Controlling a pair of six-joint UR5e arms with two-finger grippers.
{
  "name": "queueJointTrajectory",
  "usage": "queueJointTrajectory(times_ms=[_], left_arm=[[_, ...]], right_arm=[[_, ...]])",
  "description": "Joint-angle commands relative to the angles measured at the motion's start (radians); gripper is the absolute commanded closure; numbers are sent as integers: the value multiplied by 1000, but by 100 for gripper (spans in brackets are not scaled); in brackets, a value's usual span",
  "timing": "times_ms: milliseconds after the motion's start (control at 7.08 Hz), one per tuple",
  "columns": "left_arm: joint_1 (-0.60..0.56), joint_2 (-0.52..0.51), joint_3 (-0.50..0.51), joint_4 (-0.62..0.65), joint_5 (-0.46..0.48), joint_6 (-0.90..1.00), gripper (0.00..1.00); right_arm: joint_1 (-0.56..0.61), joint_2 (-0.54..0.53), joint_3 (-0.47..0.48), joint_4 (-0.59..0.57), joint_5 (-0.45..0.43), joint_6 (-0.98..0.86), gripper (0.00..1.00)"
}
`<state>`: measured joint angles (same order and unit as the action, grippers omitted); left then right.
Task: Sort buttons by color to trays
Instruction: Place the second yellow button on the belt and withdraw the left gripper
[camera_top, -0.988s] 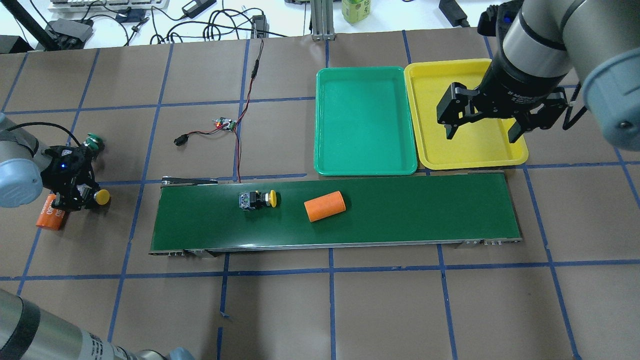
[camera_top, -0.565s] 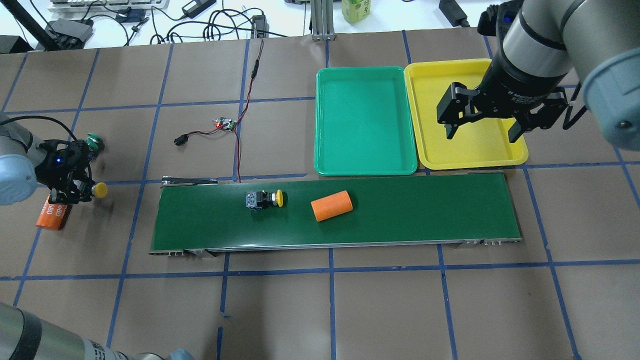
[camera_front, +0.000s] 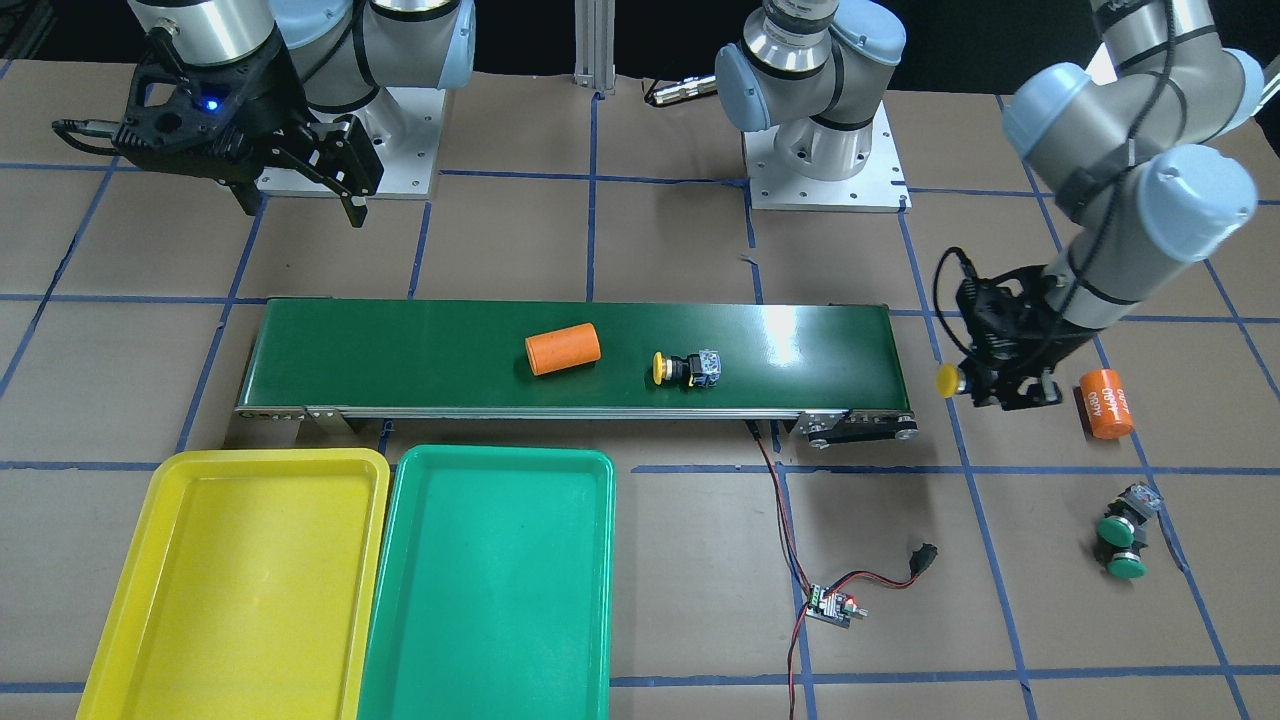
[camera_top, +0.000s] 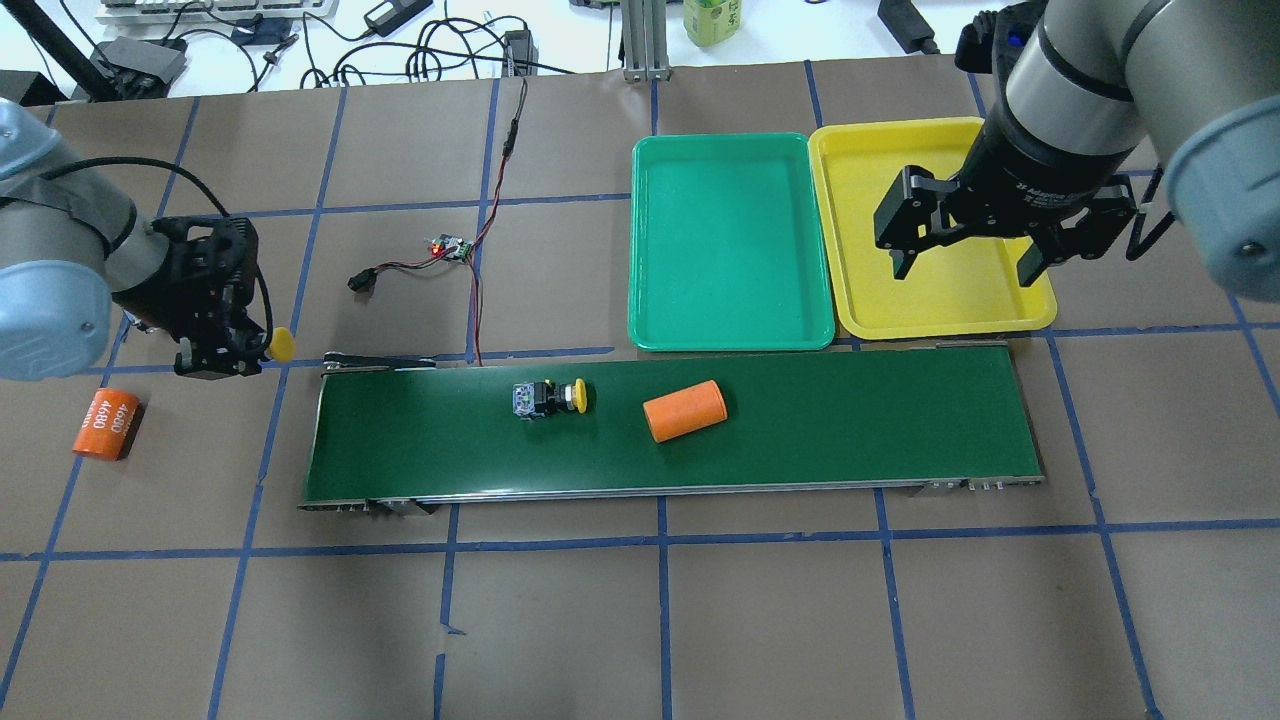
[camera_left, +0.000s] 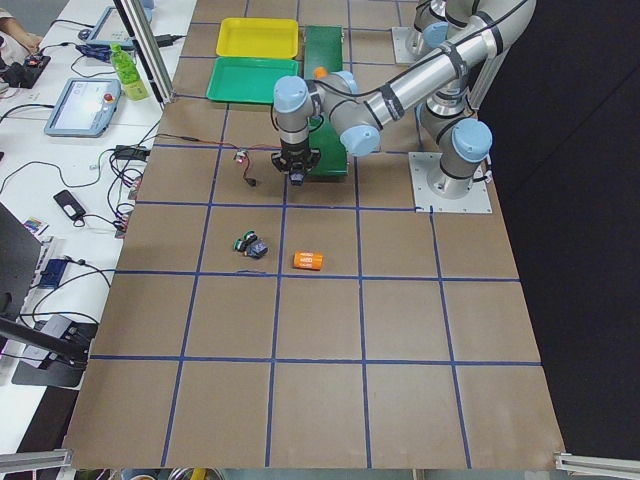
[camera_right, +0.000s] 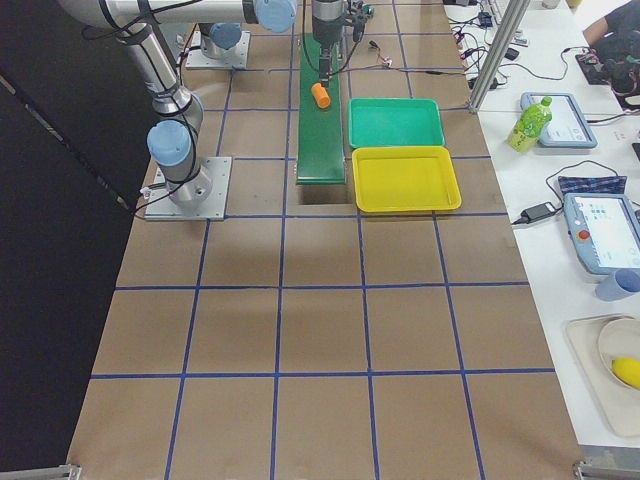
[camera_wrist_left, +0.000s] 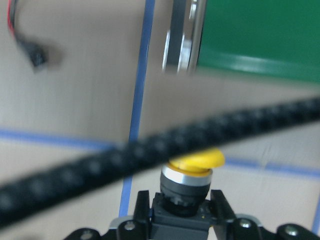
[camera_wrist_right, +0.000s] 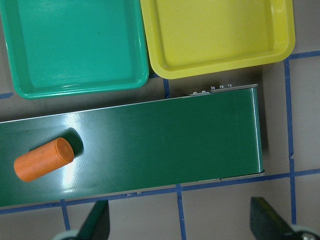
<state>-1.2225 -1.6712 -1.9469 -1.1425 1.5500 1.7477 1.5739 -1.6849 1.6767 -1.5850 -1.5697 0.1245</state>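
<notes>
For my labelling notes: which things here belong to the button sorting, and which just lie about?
Job: yellow button in left end effector; yellow button on belt; two green buttons; yellow tray; green tray.
Lying about: two orange cylinders; wired circuit board.

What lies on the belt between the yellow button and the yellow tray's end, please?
An orange cylinder on its side; past it the belt is bare, seen overhead.

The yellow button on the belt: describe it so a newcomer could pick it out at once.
Find the long dark-green conveyor belt mid-table. Near its middle, beside an orange cylinder, a small button lies on its side, yellow cap toward the cylinder. It is the only button on the belt; the other yellow button is held by the left gripper off the belt's end.
</notes>
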Motion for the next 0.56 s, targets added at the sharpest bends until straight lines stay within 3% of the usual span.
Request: queueJointTrajectory(times_ms=[0, 282, 424], left_arm=[[-154, 56, -78, -2, -4, -242, 100], [-279, 53, -108, 4, 1, -353, 100], [-281, 53, -144, 38, 4, -350, 81]], right_arm=[[0, 1, 0, 2, 0, 1, 0], [0, 1, 1, 4, -1, 1, 0], [0, 1, 0, 4, -1, 0, 0]])
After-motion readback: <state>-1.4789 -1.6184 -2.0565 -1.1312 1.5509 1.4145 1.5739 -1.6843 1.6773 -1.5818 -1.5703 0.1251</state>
